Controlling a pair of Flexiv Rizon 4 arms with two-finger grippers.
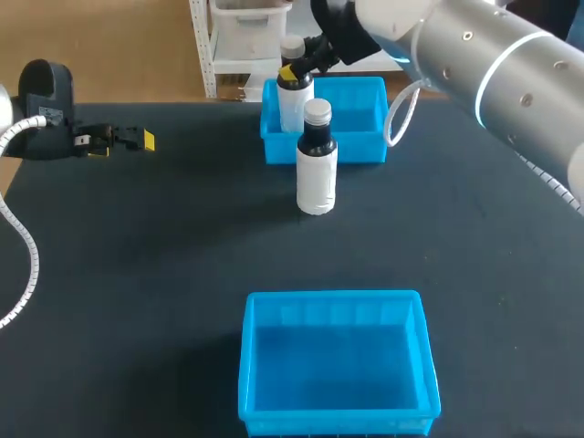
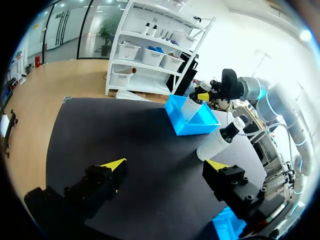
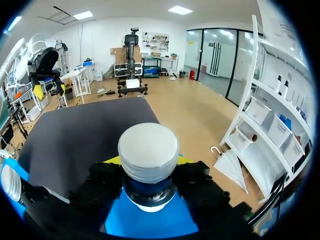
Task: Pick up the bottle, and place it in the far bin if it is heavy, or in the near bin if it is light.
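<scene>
A white bottle [image 1: 293,102] with a dark neck and grey cap stands upright in the left part of the far blue bin [image 1: 365,148]. My right gripper [image 1: 294,70] is opening around its neck just under the cap. In the right wrist view the cap [image 3: 148,149] rises between the fingers of the right gripper [image 3: 148,164], whose black bodies are on both sides of the neck. A second, similar bottle [image 1: 317,169] stands on the table just in front of that bin. My left gripper [image 1: 123,141] hovers open and holds nothing at the far left, well away from both bottles.
The near blue bin [image 1: 333,415] sits at the front middle with nothing in it. In the left wrist view the far bin [image 2: 187,127], the standing bottle [image 2: 220,140] and the near bin's corner [image 2: 225,225] lie ahead of the left gripper [image 2: 165,165].
</scene>
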